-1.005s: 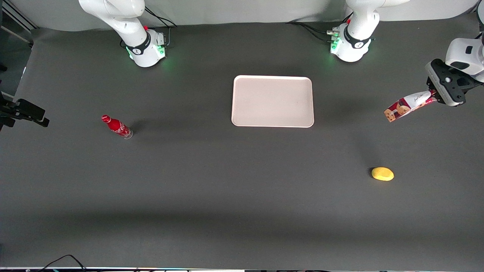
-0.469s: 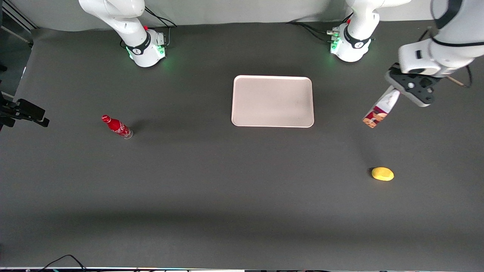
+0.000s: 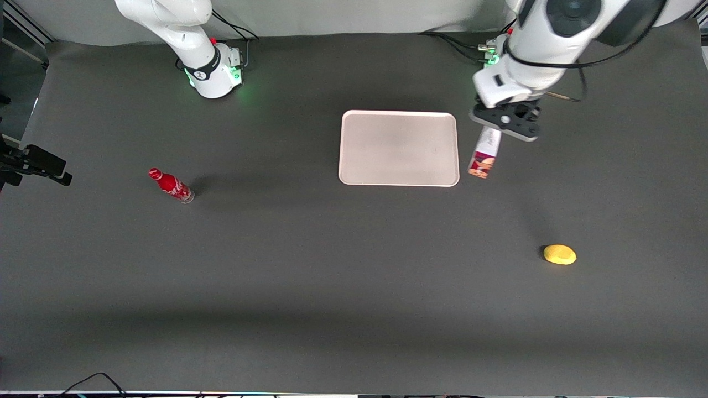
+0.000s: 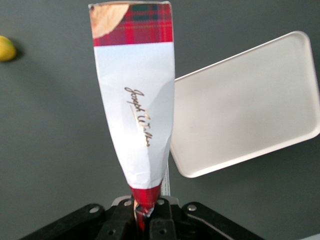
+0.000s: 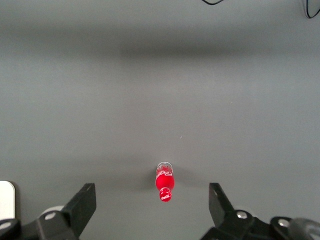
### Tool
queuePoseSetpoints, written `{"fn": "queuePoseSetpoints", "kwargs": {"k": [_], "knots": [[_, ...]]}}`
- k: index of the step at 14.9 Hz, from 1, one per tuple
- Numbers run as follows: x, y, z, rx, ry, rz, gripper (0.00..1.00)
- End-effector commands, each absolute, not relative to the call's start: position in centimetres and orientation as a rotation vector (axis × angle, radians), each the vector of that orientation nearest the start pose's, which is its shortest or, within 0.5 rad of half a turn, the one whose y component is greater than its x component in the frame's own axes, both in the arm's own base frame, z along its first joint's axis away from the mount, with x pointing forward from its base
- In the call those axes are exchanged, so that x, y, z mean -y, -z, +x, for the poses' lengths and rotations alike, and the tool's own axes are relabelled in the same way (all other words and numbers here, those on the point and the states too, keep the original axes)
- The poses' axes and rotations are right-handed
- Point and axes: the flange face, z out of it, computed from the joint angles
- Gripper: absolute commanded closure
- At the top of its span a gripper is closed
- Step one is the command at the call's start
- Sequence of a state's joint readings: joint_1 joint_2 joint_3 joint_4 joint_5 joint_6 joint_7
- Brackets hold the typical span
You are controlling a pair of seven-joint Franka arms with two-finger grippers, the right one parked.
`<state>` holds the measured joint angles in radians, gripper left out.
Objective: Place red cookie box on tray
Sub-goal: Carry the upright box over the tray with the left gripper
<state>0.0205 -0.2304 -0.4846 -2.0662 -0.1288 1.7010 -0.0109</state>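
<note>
You have the dark grey tabletop [image 3: 332, 276] spread under everything, and on it the tray [image 3: 398, 147] lies flat and bare, about midway between the two arm bases. In the wrist view the tray [image 4: 250, 105] shows as a pale rounded rectangle with a low rim.

Your claw [image 3: 500, 126] hangs above the tabletop just beside the tray's short edge, toward the working arm's end. It is clenched on one end of the red cookie box [image 3: 484, 153], and the wrist view shows the fingers [image 4: 159, 225] pinching the box's crumpled red tip. The red cookie box [image 4: 136, 95] hangs from that grip with its free end pointing toward the front camera, its white label patch and tartan end plain to see. The box is in the air, close beside the tray's rim, not over the tray's surface.

Toward the parked arm's end you have a small red bottle [image 3: 171, 185] standing on the tabletop, well apart from the tray; the parked arm's wrist view shows the same bottle [image 5: 164, 181].

A small yellow object [image 3: 559, 254] lies nearer the front camera than the box, well apart from it.
</note>
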Motion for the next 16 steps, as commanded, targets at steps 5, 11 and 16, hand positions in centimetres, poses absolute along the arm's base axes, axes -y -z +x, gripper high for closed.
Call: {"fn": "queuePoseSetpoints", "kwargs": {"k": [5,11,16], "knots": [[28.9,-41.3,37.4,-0.230,-0.127,-3.141,1.00],[26.4,-32.0,34.2,-0.075,-0.031,-3.140,1.00],[29.0,-26.5,32.3,-0.037,-0.095,-3.199,1.00]]}}
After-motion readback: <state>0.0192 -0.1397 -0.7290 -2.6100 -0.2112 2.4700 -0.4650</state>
